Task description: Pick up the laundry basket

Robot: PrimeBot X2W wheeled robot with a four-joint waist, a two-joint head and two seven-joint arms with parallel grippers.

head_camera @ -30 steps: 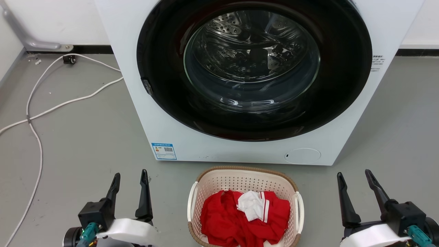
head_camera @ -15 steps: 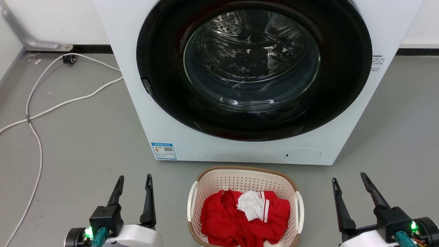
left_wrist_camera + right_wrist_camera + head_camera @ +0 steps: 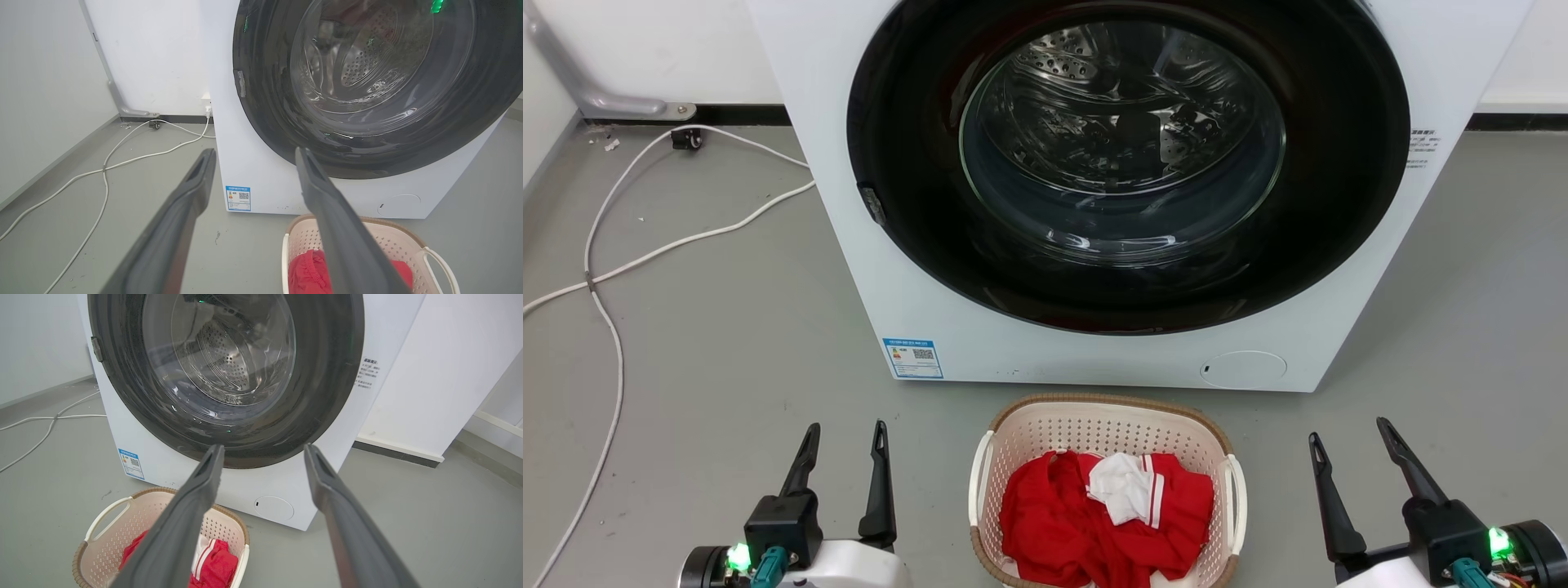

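Fingers apart and empty, the left claw (image 3: 846, 426) and right claw (image 3: 1347, 429) have edged inward toward the laundry basket (image 3: 1094, 429) between them, its handles not yet gripped.

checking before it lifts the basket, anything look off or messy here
Nothing looks spilled or damaged. The laundry basket stands upright before the washing machine, with red and white clothes inside it. The only untidy thing is the loose white cable trailing across the floor on the left, clear of the basket.
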